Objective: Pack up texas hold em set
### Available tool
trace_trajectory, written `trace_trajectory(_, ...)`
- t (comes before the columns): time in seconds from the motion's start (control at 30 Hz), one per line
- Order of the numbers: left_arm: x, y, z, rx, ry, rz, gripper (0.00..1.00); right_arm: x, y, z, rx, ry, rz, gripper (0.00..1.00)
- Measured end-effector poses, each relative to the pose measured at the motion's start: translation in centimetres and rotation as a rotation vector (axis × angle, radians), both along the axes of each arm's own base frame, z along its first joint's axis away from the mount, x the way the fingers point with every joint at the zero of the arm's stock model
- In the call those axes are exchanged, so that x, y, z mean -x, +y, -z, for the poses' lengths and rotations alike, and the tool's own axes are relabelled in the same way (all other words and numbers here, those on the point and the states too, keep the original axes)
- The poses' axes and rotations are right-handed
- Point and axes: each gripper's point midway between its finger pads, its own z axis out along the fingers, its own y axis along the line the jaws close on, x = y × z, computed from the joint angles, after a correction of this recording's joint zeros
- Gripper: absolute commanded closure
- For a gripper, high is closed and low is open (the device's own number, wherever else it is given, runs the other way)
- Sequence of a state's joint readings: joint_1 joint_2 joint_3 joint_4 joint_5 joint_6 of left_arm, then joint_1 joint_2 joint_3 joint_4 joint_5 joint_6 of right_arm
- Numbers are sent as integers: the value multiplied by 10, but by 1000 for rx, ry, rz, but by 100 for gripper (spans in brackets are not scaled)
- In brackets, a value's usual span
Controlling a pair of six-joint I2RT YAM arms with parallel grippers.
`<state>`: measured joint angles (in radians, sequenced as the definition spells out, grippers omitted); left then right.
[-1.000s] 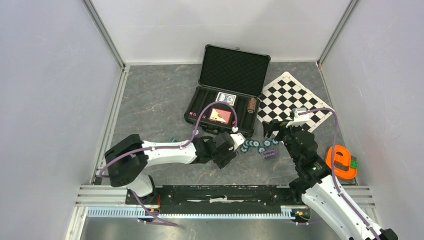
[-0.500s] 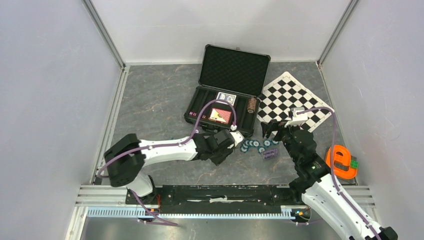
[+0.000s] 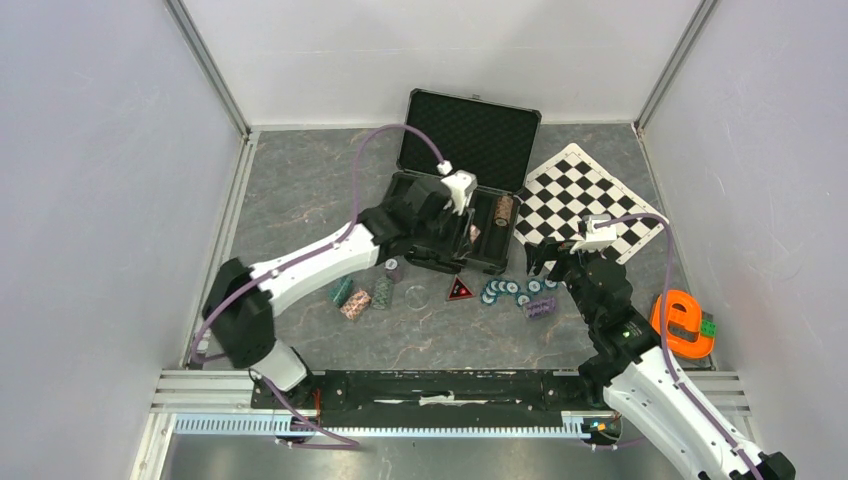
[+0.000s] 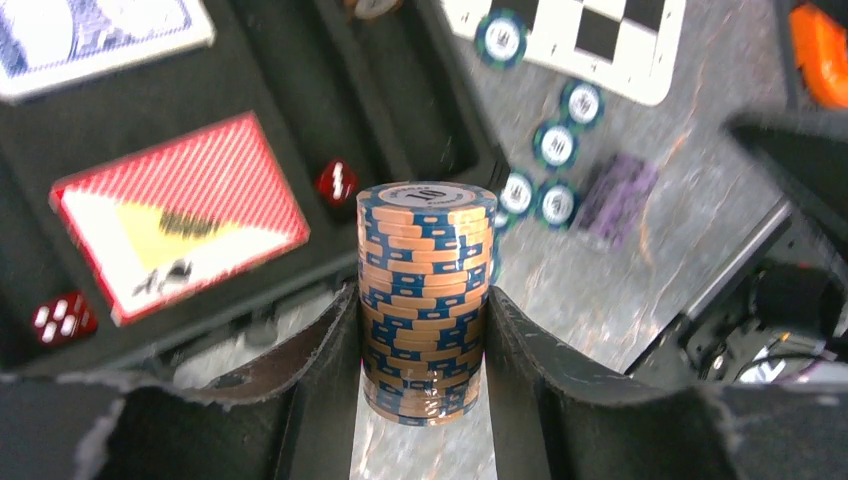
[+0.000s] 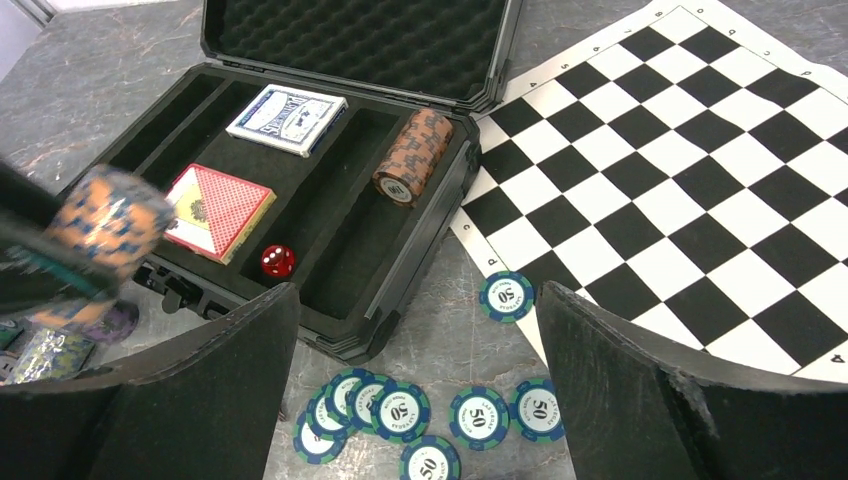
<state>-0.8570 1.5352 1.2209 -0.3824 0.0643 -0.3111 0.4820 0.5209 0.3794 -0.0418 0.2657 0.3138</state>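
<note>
Brown-and-blue chips [image 4: 427, 300] in a tall stack are pinched by the left gripper [image 4: 425, 315] at the open case [image 5: 360, 40] front edge, probably headed for a slot; the right gripper [image 5: 417, 300] hovers spread above teal chips [image 5: 475, 412].

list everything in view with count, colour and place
case: 1, black, open, far middle
blue deck: 1, blue, in the case
red deck: 1, red, in the case
dice: 2 seen, red, in the case
lying chip stack: 1, brown, in the case's right slot
held chip stack: 1, brown and blue, gripped near the case's front
teal chips: several, teal, loose before the case
purple chips: 1 stack, purple, beside the teal chips
other chip stacks: about three, pink and greenish, front-left of the case
chequered mat: 1, black and white, right of case
orange piece: 1, orange, by the right wall
left gripper: 1, black, shut on the held chip stack
right gripper: 1, black, open above the teal chips
</note>
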Motion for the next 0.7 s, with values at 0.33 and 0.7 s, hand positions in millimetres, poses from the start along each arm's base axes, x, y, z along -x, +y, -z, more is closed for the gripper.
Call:
trace_trajectory(0.33,-70,-57,37,28,82,-58,66,-1,-1,1,-4,4,12,7)
trace_trajectory(0.7,-114,-55,73,18,120,-173,60,-2,-4,1,-14,7,33,8)
